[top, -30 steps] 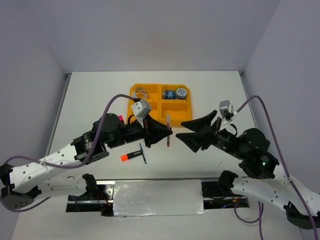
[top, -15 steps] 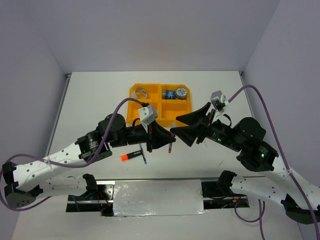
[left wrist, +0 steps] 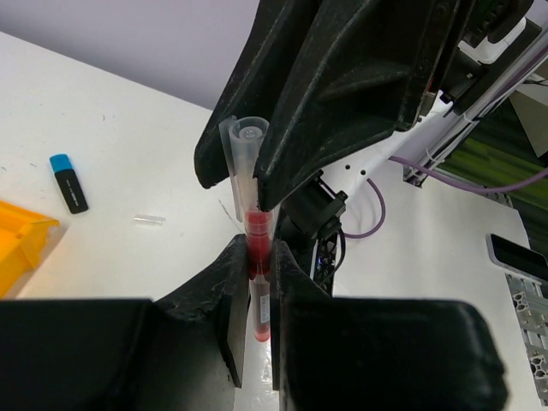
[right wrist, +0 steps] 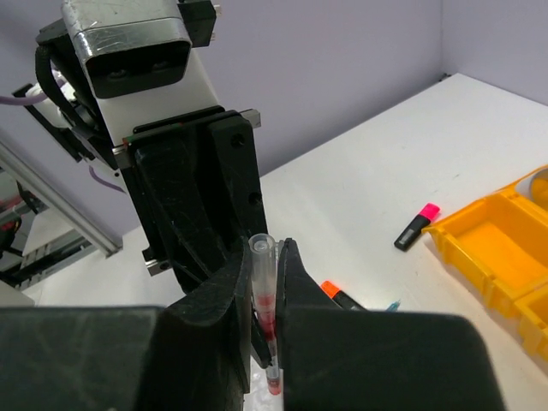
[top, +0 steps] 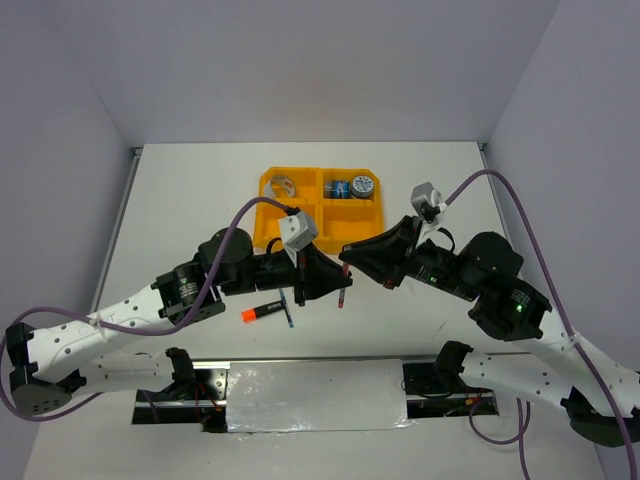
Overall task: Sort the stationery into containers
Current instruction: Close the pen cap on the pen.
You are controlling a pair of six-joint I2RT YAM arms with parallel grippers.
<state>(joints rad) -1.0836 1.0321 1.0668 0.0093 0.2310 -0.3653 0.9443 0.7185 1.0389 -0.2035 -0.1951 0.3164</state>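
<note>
– So, top cam: where's the red pen seen?
– Btwn the two arms, just in front of the orange tray. It's pinched from the left by the left gripper & from the right by the right gripper. Both sets of jaws are drawn narrow onto it. Its lower end isn't touching the table.
– What else is noted from above?
– An orange-capped marker & a blue pen are laid on the table under the left arm, close together. Tape rolls are seen in the tray's far-right compartment, a silvery ring in the far-left one.
– Left wrist cam?
– The red pen is shown clamped low down btwn the left gripper's pads. Higher up, near its clear end, it's squeezed by the right gripper. A blue-capped marker is laid on the table at left, well apart. A tray corner is caught at the edge.
– Right wrist cam?
– The pen is seen upright, w/ the right gripper's fingers closed in on both sides. The left gripper's body is seen right behind; its grip is mostly hidden here. A pink-capped marker is laid just beside the tray, the orange-capped marker nearer the pen.
</note>
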